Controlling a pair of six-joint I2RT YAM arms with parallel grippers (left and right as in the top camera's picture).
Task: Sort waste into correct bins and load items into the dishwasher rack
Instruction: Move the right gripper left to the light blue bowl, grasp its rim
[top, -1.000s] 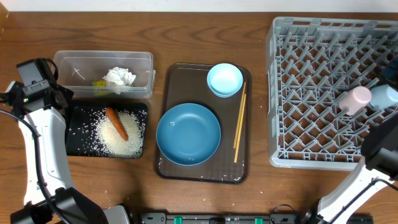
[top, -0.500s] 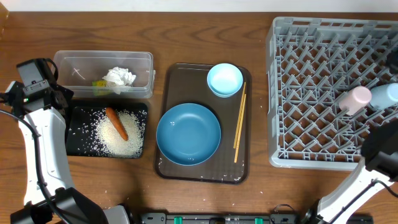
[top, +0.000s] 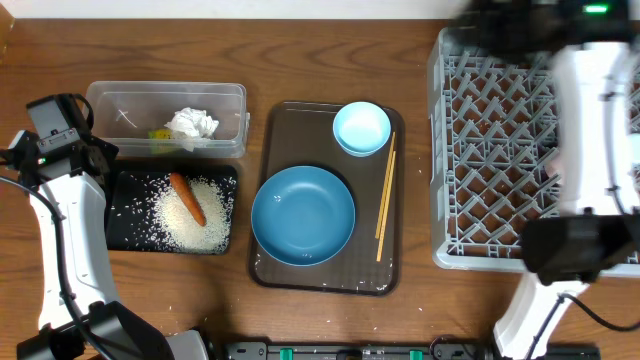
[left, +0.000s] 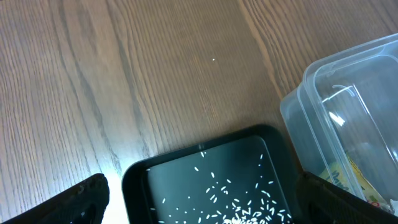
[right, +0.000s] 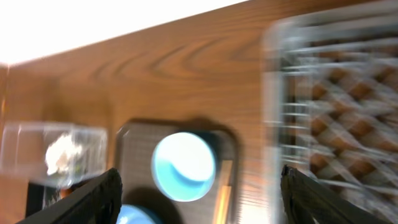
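Right arm (top: 590, 120) has swung since the earlier overhead frame: from the near right edge of the dishwasher rack (top: 490, 150) up and across it, now motion-blurred over the rack's far side. Left arm unchanged.

Right gripper (right: 199, 190): fingers spread wide at either edge of its wrist view, nothing between them. The pale cup seen earlier in the rack's right half is now behind the arm; cannot tell how it sits.

Wrist view looks down on the small light-blue bowl (right: 184, 166), which stands in the far right corner of the brown serving tray (top: 290, 135). Chopsticks (top: 385, 195) lie just beside the bowl, along the tray's right side. Large blue dish (top: 303, 215) fills the tray's near half.

Left gripper (left: 202, 199): also wide and empty, over the left edge of the black tray (left: 168, 180), next to the clear tub (left: 348, 81).

Waste looks sorted: rice (top: 190, 220) and carrot (top: 187, 197) in the black tray, tissue (top: 192, 124) and wrapper (top: 158, 133) in the tub.

Judgement: loading step, arm in transit toward the next item, probably the bowl. Next move calls for slowing, then lining up over the bowl's rim with one finger inside and one outside, on the side away from the chopsticks so they are not knocked.
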